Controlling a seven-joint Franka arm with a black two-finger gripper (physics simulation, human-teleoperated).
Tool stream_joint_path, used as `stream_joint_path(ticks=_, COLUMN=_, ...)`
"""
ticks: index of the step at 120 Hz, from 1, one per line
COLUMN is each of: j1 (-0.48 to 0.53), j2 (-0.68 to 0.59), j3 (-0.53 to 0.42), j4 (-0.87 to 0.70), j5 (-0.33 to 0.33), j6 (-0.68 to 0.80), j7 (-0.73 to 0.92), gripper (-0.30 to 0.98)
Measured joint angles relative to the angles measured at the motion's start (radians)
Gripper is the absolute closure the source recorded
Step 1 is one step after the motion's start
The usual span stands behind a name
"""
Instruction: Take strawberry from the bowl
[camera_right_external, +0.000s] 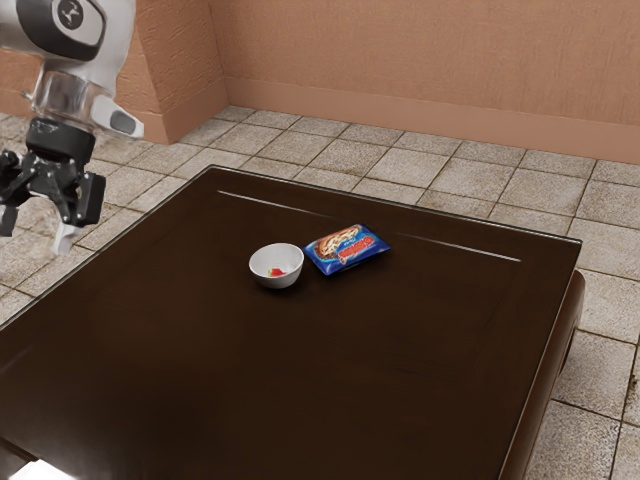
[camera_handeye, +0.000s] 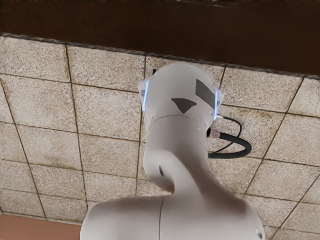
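Gripper (camera_right_external: 44, 220) fingers are standing spread apart, released, with nothing being held between them. Black and two-fingered, the hand is hanging from the white arm (camera_right_external: 75, 70) at the exterior view's left, showing against the pale floor tiles (camera_right_external: 130, 185) just outside the outline of the dark table (camera_right_external: 300, 380).

The strawberry (camera_right_external: 277, 272) is lying well apart from it, toward the exterior view's right and lower down in that view. Red with a little green, the fruit is resting inside the white bowl (camera_right_external: 292, 276), at the bottom, and the bowl is standing upright on the table. Open space is separating the fingers from the bowl, so neither the bowl nor the fruit is being touched.

Just beside the bowl, on the exterior view's right, a blue packet (camera_right_external: 347, 249) is lying on the tabletop, its printed face turning upward; whether the two are touching, one cannot tell. Behind the table, more tiles are running back to an orange-brown wall (camera_right_external: 400, 60).

The wrist view is taking in white, rounded arm sections with blue light strips (camera_handeye: 146, 96) and a looping black cable (camera_handeye: 242, 145), with floor tiles and a dark band of table around them.
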Motion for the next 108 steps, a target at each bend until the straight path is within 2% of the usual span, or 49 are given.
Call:
stream_joint_path(ticks=8, j1=-0.022, j2=-0.018, j3=-0.066, j4=0.01, j5=0.015, j6=0.206, j7=-0.01, gripper=0.0)
stream_joint_path(ticks=12, j1=-0.04, j2=0.016, j3=-0.094, j4=-0.025, j5=0.026, j6=0.29, j7=-0.015, gripper=0.0)
stream_joint_path(ticks=20, j1=-0.09, j2=0.285, j3=-0.08, j4=0.086, j5=0.117, j6=0.482, j7=0.032, gripper=0.0)
stream_joint_path(ticks=27, j1=-0.064, j2=0.531, j3=-0.072, j4=0.251, j5=0.194, j6=0.66, j7=0.139, gripper=0.0)
stream_joint_path(ticks=33, j1=-0.06, j2=0.644, j3=-0.062, j4=0.326, j5=0.243, j6=0.786, j7=0.234, gripper=0.0)
stream_joint_path(ticks=41, j1=-0.074, j2=0.692, j3=-0.056, j4=0.353, j5=0.284, j6=0.916, j7=0.354, gripper=0.0)
stream_joint_path(ticks=58, j1=-0.095, j2=0.666, j3=-0.1, j4=0.304, j5=0.315, j6=1.107, j7=0.581, gripper=0.0)
stream_joint_path(ticks=68, j1=-0.089, j2=0.672, j3=-0.103, j4=0.267, j5=0.308, j6=1.197, j7=0.696, gripper=0.01)
stream_joint_path(ticks=78, j1=-0.06, j2=0.64, j3=-0.088, j4=0.181, j5=0.272, j6=1.285, j7=0.796, gripper=0.05)
stream_joint_path(ticks=97, j1=-0.061, j2=0.6, j3=0.044, j4=0.084, j5=0.146, j6=1.441, j7=0.953, gripper=0.13)
stream_joint_path(ticks=108, j1=-0.076, j2=0.616, j3=0.082, j4=0.072, j5=0.087, j6=1.542, j7=1.027, gripper=0.16)
